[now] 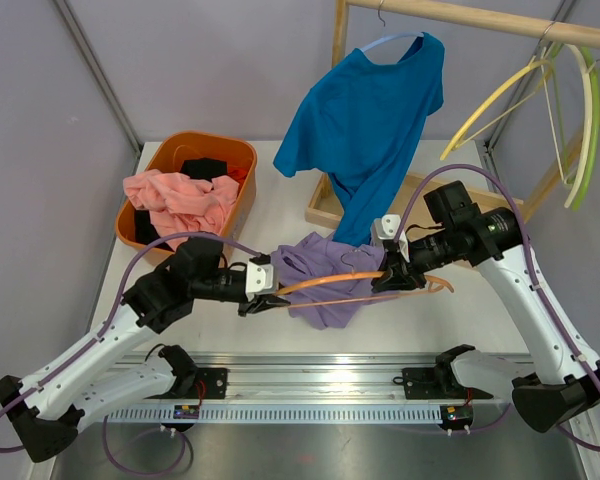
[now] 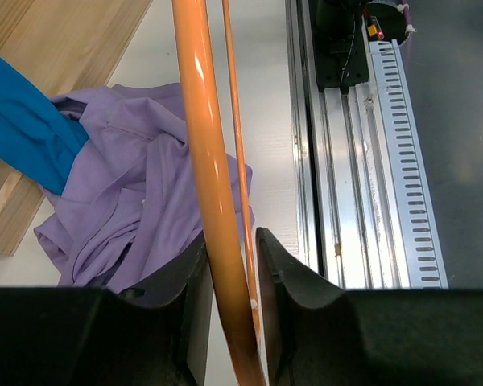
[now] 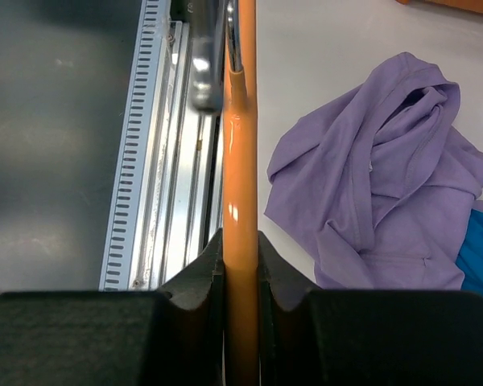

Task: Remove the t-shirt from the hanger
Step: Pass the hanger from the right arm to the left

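An orange hanger (image 1: 330, 283) is held level well above the table between both grippers, with no cloth on it. My left gripper (image 1: 270, 290) is closing on its left end, with the thick bar (image 2: 205, 137) between the jaws (image 2: 229, 273). My right gripper (image 1: 390, 275) is shut on its right part (image 3: 240, 161), with the jaws (image 3: 241, 265) tight on the bar. A purple t-shirt (image 1: 315, 265) lies crumpled on the table under the hanger; it also shows in the left wrist view (image 2: 121, 201) and the right wrist view (image 3: 378, 193).
A blue t-shirt (image 1: 365, 130) hangs on a pale hanger from the wooden rail (image 1: 480, 20), its hem reaching the purple one. Yellow-green hangers (image 1: 580, 130) hang at right. An orange basket (image 1: 242, 190) of clothes stands back left. The metal rail (image 2: 370, 161) runs along the near edge.
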`<state>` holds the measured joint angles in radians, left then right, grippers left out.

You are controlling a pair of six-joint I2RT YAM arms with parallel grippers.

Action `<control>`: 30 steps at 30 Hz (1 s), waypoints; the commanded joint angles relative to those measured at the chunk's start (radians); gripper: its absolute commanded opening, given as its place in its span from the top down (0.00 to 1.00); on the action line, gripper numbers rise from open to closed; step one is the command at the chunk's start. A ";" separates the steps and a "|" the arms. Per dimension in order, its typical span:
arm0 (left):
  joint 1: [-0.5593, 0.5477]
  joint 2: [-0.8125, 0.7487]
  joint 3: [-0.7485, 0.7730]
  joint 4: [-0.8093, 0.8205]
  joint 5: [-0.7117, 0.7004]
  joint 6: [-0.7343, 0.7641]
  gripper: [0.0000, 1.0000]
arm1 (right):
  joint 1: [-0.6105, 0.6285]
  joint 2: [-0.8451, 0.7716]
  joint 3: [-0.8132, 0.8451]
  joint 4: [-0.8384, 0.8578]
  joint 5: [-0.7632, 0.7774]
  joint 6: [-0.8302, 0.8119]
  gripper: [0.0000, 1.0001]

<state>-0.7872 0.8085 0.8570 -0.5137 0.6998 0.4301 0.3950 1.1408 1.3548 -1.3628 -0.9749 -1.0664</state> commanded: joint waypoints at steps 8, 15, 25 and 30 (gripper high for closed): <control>0.000 -0.009 -0.009 0.029 0.026 -0.077 1.00 | 0.010 -0.016 0.015 0.004 -0.054 0.077 0.90; 0.000 -0.061 -0.061 0.038 -0.006 -0.250 1.00 | 0.008 -0.036 0.036 0.132 0.041 0.252 0.49; 0.000 -0.137 -0.079 0.015 -0.138 -0.516 1.00 | -0.039 -0.099 0.073 0.220 0.222 0.385 0.29; 0.000 -0.203 -0.018 -0.084 -0.319 -0.593 1.00 | -0.140 -0.177 0.118 0.218 0.367 0.365 0.28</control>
<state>-0.7830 0.6456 0.7727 -0.5900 0.5213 -0.0689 0.3012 1.0229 1.4120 -1.1805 -0.7315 -0.7132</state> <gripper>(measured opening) 0.148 0.718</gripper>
